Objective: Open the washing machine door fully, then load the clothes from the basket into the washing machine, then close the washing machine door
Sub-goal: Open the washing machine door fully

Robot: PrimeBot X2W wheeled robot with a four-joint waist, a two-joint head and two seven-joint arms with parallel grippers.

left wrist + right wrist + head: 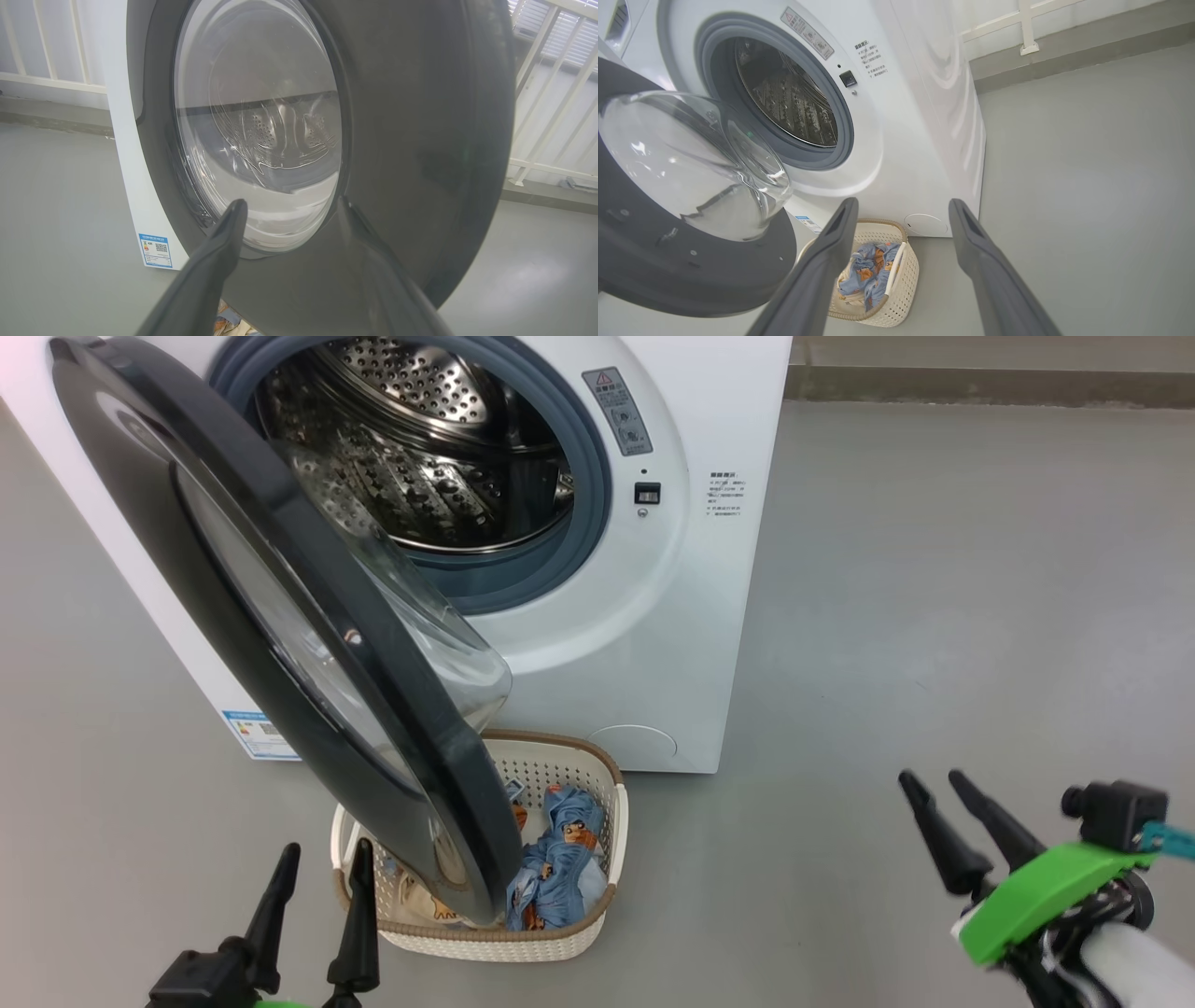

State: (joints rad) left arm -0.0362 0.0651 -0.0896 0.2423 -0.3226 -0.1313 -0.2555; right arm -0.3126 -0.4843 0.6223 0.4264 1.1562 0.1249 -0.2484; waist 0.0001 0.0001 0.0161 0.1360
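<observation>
The door (327, 597) hangs half open over the basket (613, 840), hiding some clothes (560, 849); the left fingers (358, 924), apart and empty, sit close to its outer face; push it slowly further left, off the basket; the right fingers (938, 840) are apart too, holding nothing.

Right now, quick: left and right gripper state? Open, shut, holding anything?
Left gripper: open, holding nothing.
Right gripper: open, holding nothing.
</observation>
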